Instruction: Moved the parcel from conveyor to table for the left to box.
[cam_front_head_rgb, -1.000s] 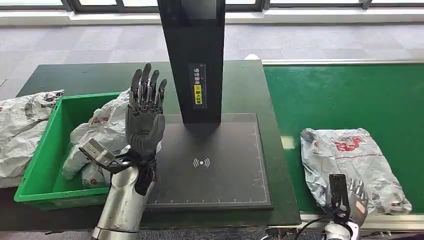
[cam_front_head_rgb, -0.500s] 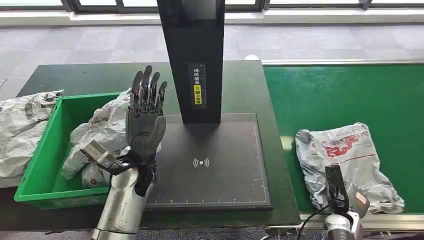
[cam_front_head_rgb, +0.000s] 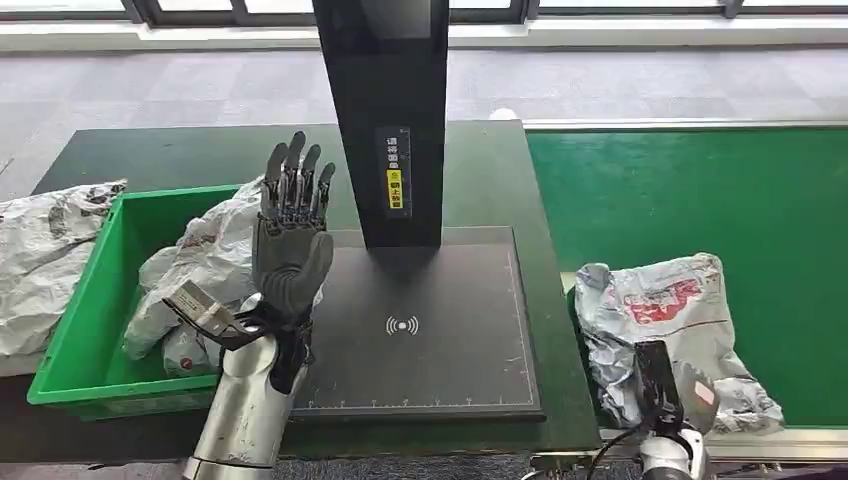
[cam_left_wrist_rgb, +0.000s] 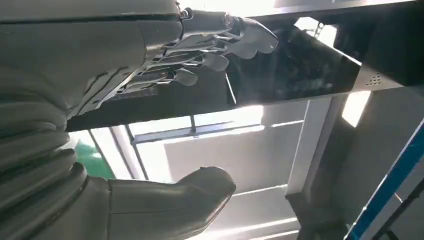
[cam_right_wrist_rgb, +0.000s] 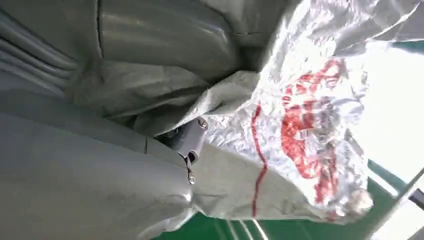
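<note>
Nearest to me, at the bottom edge of the head view, my right hand (cam_front_head_rgb: 690, 395) has hold of the parcel (cam_front_head_rgb: 668, 320); the right wrist view shows my thumb and palm pressed into the crinkled grey film with the red print, so I judge the fingers are closed on it, though the plastic hides how tightly. The parcel lies mostly on the green conveyor (cam_front_head_rgb: 700, 190), its near-left corner just reaching the edge of the dark table (cam_front_head_rgb: 200, 150). I judge the step in hand is the carry across: the grasp is made, the placing not yet done. The next move calls for lifting and bringing the bag over onto the scanner pad (cam_front_head_rgb: 420, 330) without letting the slack film slip or drag on the belt's edge. Further off, my left hand (cam_front_head_rgb: 290, 245) stands upright beside the pad, fingers (cam_front_head_rgb: 295, 180) straight and spread, holding nothing and touching nothing. Behind it sits the green bin (cam_front_head_rgb: 75, 330) with bagged parcels in it, and beyond rises the black post (cam_front_head_rgb: 385, 100).
</note>
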